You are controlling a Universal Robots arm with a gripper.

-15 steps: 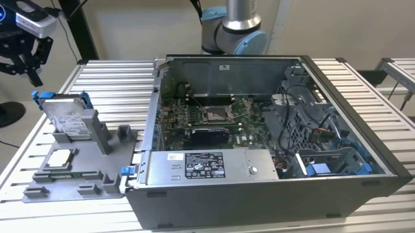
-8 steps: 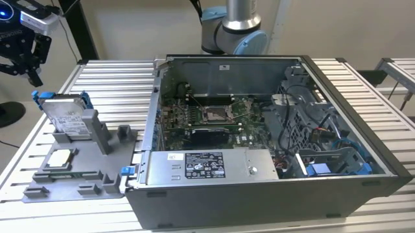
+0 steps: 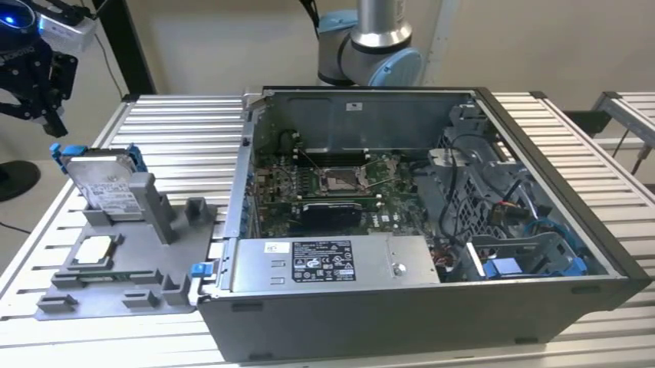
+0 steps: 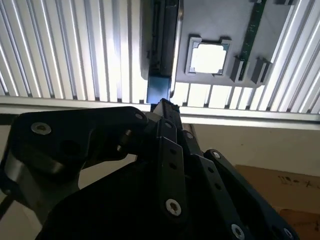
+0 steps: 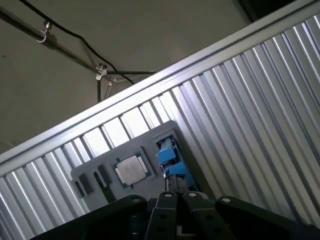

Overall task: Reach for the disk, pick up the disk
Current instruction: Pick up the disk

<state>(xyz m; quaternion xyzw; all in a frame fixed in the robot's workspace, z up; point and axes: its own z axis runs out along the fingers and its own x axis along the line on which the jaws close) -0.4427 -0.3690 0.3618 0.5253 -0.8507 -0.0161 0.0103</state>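
The disk (image 3: 106, 182) is a silver hard drive with a white label in a bright blue bracket. It leans upright in the grey holder (image 3: 133, 287) at the exterior view's left. My black gripper (image 3: 54, 125) hangs above and a little left of it, not touching, its fingers drawn together with nothing between them. In the first wrist view the disk's blue bracket (image 5: 170, 159) lies just beyond the gripper (image 5: 176, 187). The second wrist view shows the disk's edge (image 4: 161, 45) straight ahead of the gripper (image 4: 164, 105).
A small square silver chip (image 3: 94, 247) sits in the same holder, nearer the table's front. The open computer case (image 3: 409, 337) stands at the exterior view's right, with a grey metal box (image 3: 327, 264) at its front. The slatted metal table (image 3: 184, 130) runs under everything.
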